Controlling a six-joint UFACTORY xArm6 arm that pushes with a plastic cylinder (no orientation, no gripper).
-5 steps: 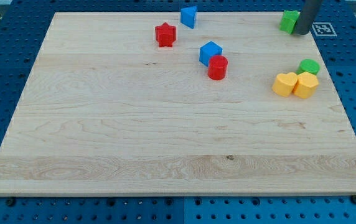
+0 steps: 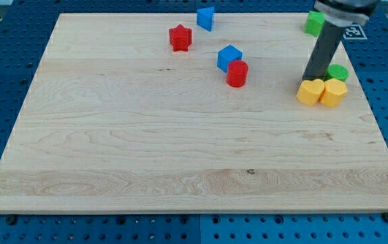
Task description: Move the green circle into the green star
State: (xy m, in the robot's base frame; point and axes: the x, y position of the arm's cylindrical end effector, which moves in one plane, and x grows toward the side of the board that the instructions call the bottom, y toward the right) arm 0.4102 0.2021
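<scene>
The green circle (image 2: 338, 72) lies near the board's right edge, just above two yellow blocks. The green star (image 2: 313, 22) sits at the top right corner of the board, partly hidden behind the rod. My tip (image 2: 311, 79) rests on the board just left of the green circle and right above the yellow heart (image 2: 309, 92), close to or touching both. The rod rises from there up to the view's top right.
A yellow hexagon (image 2: 334, 92) sits beside the yellow heart. A red cylinder (image 2: 237, 73) and a blue cube (image 2: 228, 57) touch near the top middle. A red star (image 2: 179, 37) and a blue block (image 2: 205, 17) lie further up. The wooden board (image 2: 180, 149) fills most of the view.
My tip has moved from beside the green star down towards the view's bottom, to just left of the green circle. The blocks have not visibly moved.
</scene>
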